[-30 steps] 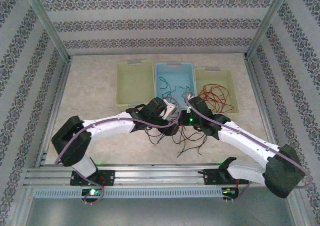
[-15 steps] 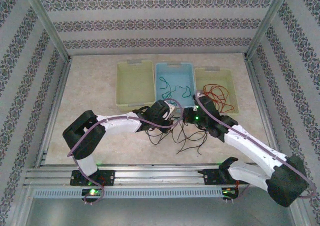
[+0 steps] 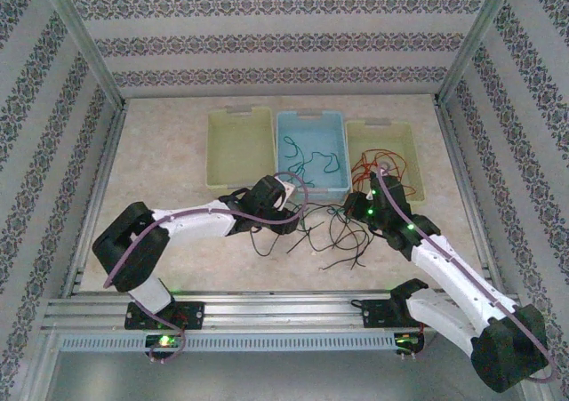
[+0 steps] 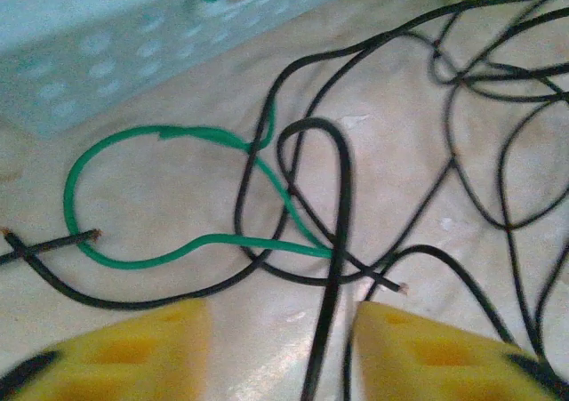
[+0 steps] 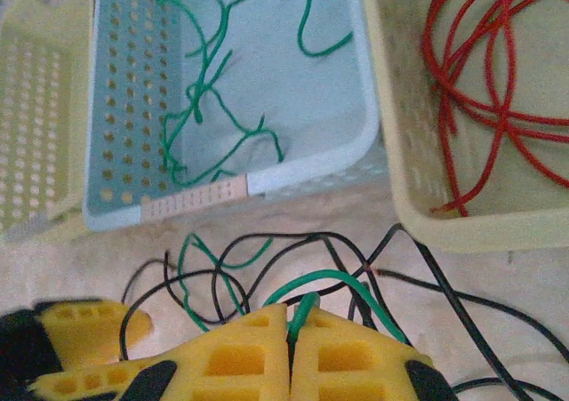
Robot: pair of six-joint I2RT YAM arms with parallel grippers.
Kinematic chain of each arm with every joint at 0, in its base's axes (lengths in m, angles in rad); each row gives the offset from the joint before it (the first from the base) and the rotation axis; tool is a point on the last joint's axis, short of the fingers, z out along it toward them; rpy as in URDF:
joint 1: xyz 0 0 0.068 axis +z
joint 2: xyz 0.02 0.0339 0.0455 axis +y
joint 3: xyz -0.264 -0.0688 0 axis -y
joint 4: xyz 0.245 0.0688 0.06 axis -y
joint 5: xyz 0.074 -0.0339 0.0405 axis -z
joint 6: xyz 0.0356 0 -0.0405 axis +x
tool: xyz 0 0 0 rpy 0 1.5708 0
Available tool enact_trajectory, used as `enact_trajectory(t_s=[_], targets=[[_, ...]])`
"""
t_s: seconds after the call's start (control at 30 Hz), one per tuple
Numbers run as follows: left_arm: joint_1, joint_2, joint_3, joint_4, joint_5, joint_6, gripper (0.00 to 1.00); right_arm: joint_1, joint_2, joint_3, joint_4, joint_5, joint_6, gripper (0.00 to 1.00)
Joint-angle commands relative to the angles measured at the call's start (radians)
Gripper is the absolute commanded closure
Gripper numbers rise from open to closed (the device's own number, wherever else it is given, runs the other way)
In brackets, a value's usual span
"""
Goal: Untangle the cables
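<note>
Now R gripper (image 5: 292, 325), pinched shut on a green cable (image 5: 331, 280), has pulled off rightward vs a sec ago, so the black cables (image 3: 336, 236) lie spread wider on the table (image 3: 169, 165); tangle prob loosening. L gripper (image 4: 283, 330) sits half-open, clamping nothing, a black strand (image 4: 327, 330) btwn its fingers (image 4: 427, 348). Wires thin, glossy, springy loops; more green in the perforated blue bin (image 5: 133, 134), red cables (image 5: 471, 81) in the beige bin (image 5: 400, 179).

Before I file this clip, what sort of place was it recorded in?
Most likely a robot test cell: a metal-framed enclosure with patterned wall panels, two robot arms bolted to a rail at the table's near edge, and three plastic baskets beside loose cables.
</note>
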Motion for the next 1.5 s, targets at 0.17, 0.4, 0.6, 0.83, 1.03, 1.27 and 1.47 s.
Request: enact_trajectory(t_s=[0.17,0.4,0.6,0.83,1.03,1.27,1.47], targets=[[-0.002,-0.077,0.039,-0.058,0.025,0.040,0.51,0.080,0.083,0.074,0.005,-0.054,-0.071,1.00],[-0.038,-0.087,0.072,0.015,0.224,0.075,0.22,0.117,0.137,0.123,0.019,-0.080,-0.076,1.00],[-0.059,0.005,0.135,0.056,0.303,0.100,0.16,0.124,0.166,0.140,0.055,-0.108,-0.031,1.00],[-0.068,0.122,0.180,0.142,0.204,0.062,0.22,0.129,0.151,0.142,0.081,-0.114,0.029,1.00],[-0.068,0.139,0.135,0.234,0.131,0.010,0.57,0.100,0.091,0.106,0.110,-0.122,0.100,1.00],[-0.039,0.095,0.079,0.228,0.115,-0.014,1.00,0.015,-0.028,0.056,0.044,-0.036,0.151,1.00],[0.000,0.034,0.004,0.187,0.111,-0.015,1.00,-0.072,-0.131,-0.009,-0.007,0.021,0.213,1.00]])
